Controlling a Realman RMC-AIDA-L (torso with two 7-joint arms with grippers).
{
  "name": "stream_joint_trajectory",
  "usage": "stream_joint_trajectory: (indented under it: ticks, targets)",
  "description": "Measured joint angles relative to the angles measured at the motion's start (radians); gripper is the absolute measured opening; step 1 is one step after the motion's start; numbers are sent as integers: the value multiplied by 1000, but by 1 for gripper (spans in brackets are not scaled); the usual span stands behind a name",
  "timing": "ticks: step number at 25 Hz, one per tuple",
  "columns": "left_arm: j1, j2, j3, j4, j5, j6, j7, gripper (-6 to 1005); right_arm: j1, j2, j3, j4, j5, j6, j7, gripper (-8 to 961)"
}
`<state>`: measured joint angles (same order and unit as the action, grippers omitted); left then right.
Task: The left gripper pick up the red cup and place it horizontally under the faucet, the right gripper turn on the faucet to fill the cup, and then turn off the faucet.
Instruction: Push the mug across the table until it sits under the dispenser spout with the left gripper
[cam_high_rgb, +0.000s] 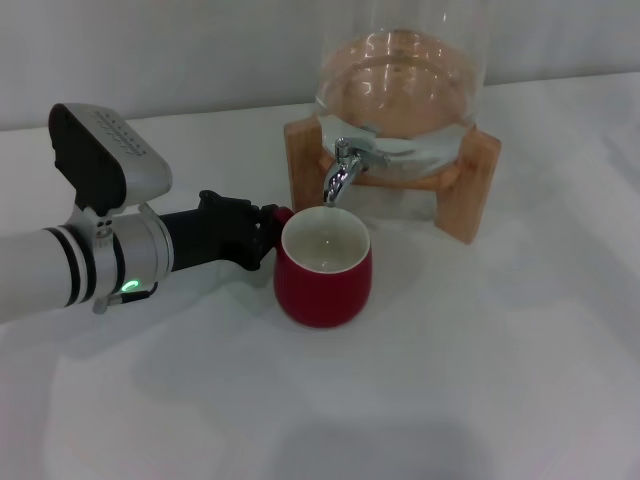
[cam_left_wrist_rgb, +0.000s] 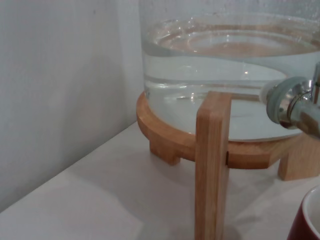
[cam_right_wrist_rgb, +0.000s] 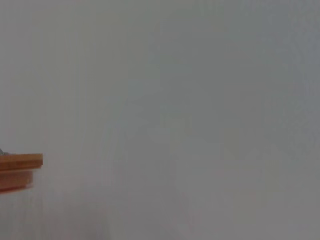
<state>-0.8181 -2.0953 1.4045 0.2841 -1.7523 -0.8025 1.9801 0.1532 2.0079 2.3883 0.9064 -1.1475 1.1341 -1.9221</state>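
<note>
Fingers of the left gripper (cam_high_rgb: 262, 235) are seen closed on the handle of the red cup (cam_high_rgb: 323, 268) in the head view; the cup stands upright on the white tabletop (cam_high_rgb: 480, 380), directly under the faucet (cam_high_rgb: 340, 170).

From the left wrist, the glass jar (cam_left_wrist_rgb: 225, 65), its wooden stand (cam_left_wrist_rgb: 212, 165), the faucet and the cup rim are shown.

From the right wrist, only a stand corner (cam_right_wrist_rgb: 20, 167) is shown; the right gripper is not seen.

You get soft, even, diffuse light: faint shadows spread near the red cup (cam_high_rgb: 323, 268), small highlights glint on the faucet (cam_high_rgb: 341, 170), and the right wrist view stays hazy, nearly featureless.
</note>
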Motion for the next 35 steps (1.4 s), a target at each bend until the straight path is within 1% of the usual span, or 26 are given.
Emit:
stream_joint_trajectory:
  ticks: [9,25,30,35]
  targets:
    - [3,1,5,6,-2,46,-4,127,-3,0,0,0,0,4,0,632]
    - [4,1,7,9,-4,51,3,138,0,0,2,-1,0,4,0,632]
    - [4,1,7,10,-4,51,3,206,0,0,3,-1,0,4,0,632]
    - [11,0,7,13,-4,48,2,299,-5,0,6,-1,0,4,0,631]
